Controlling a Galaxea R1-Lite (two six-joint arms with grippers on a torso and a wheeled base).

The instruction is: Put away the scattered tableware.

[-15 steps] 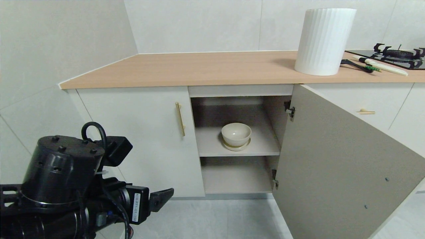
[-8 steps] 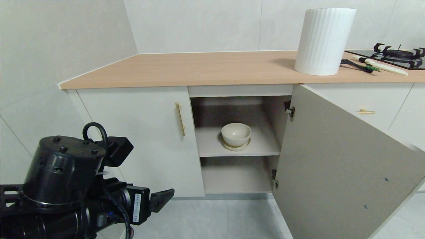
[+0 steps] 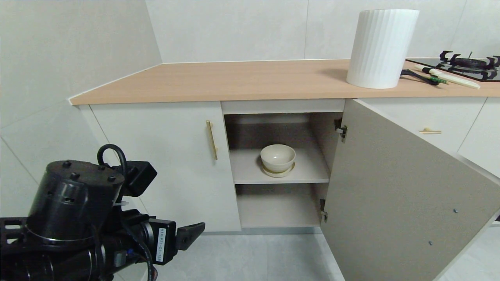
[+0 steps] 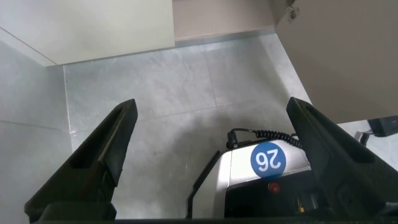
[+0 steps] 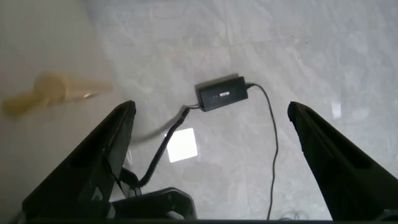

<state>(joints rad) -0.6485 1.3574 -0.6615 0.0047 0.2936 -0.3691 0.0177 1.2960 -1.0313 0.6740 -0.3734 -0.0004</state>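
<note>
A cream bowl (image 3: pixel 277 157) sits on a matching saucer (image 3: pixel 278 171) on the upper shelf (image 3: pixel 250 171) of the open cabinet. My left gripper (image 4: pixel 211 112) hangs low at the left, well short of the cabinet. It is open over the grey floor with nothing between its fingers; one fingertip (image 3: pixel 190 234) shows in the head view. My right gripper (image 5: pixel 211 112) is also open and holds nothing, above pale floor tiles. On the counter at the far right lie long utensils (image 3: pixel 445 77).
The cabinet door (image 3: pixel 398 187) stands swung wide toward the right. The neighbouring door with a gold handle (image 3: pixel 211 139) is closed. A tall white ribbed cylinder (image 3: pixel 382 48) and a stove grate (image 3: pixel 468 62) stand on the counter. A black power adapter (image 5: pixel 221 96) with its cable lies on the floor.
The open door's far edge has crept very slightly; the left arm has barely stirred. The bowl and saucer have not moved.
</note>
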